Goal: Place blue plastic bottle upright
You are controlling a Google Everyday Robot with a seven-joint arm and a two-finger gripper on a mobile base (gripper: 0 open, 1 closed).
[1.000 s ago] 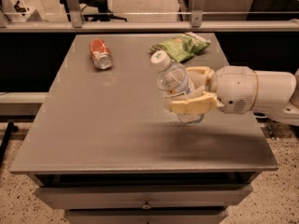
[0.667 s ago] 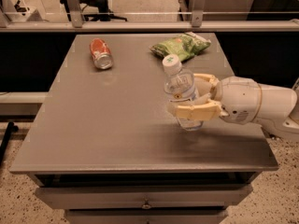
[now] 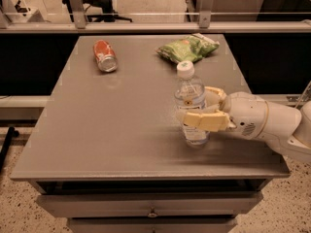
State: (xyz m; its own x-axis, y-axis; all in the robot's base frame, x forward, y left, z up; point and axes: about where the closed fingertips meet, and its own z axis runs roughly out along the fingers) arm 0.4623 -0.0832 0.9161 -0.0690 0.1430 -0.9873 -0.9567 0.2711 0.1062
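Note:
The blue plastic bottle (image 3: pixel 190 101) is a clear bottle with a white cap. It stands nearly upright on the grey table (image 3: pixel 121 110), right of centre near the front edge. My gripper (image 3: pixel 199 108) comes in from the right. Its cream fingers (image 3: pixel 204 120) are closed around the bottle's middle, one in front and one behind. The bottle's base looks to be touching the tabletop.
A red-orange drink can (image 3: pixel 105 55) lies on its side at the back left of the table. A green snack bag (image 3: pixel 188 47) lies at the back right. My white arm (image 3: pixel 272 123) reaches over the table's right edge. Drawers sit under the front edge.
The gripper has turned the bottle from tilted to nearly upright and lowered it towards the table, moving slightly nearer the front edge.

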